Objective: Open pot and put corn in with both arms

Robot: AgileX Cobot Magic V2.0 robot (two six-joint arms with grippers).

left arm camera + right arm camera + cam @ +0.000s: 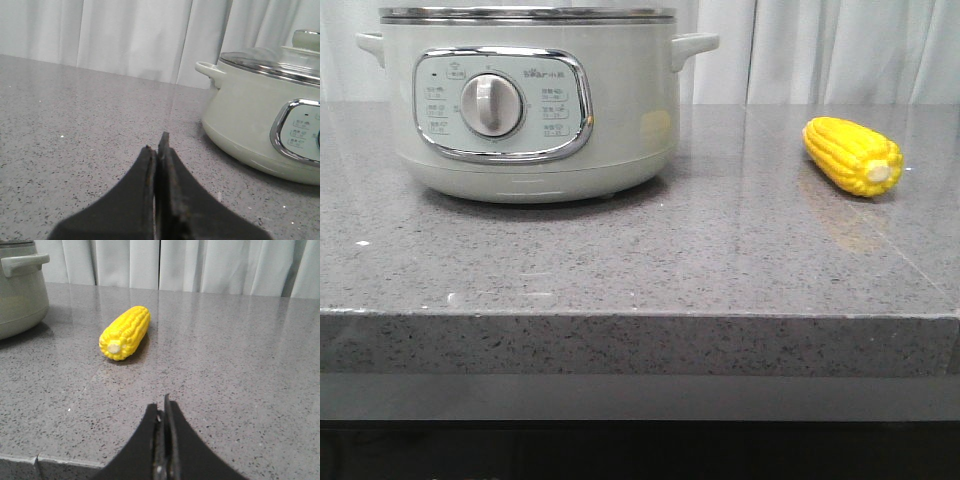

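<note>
On the speckled grey stone countertop (620, 270), the large round pale grey-green electric pot (525, 110) sits at about ten o'clock in the front view, its glass lid (272, 62) with a metal rim on top and its chrome-framed panel with a silver dial (492, 104) facing the camera. The short bright yellow corn cob (852, 155) lies on its side at roughly two o'clock, well apart from the pot, pale stub end towards the table's front edge.

Nothing is started yet, so the step in hand is, by my judgement, lifting the lid. The left arm should rise to the pale knob (306, 39) on the lid's crown, open wide, close squarely on it and lift straight up (a tilted pull may drag the lid across the rim). The right arm can meanwhile line up across the cob's middle, fingers spanning its width.

The left gripper (159, 150) has its dark fingers pressed together, holding nothing and hanging above bare counter, the pot at its two o'clock. The right gripper (164, 412) is likewise closed and empty, the cob ahead at eleven o'clock.
</note>
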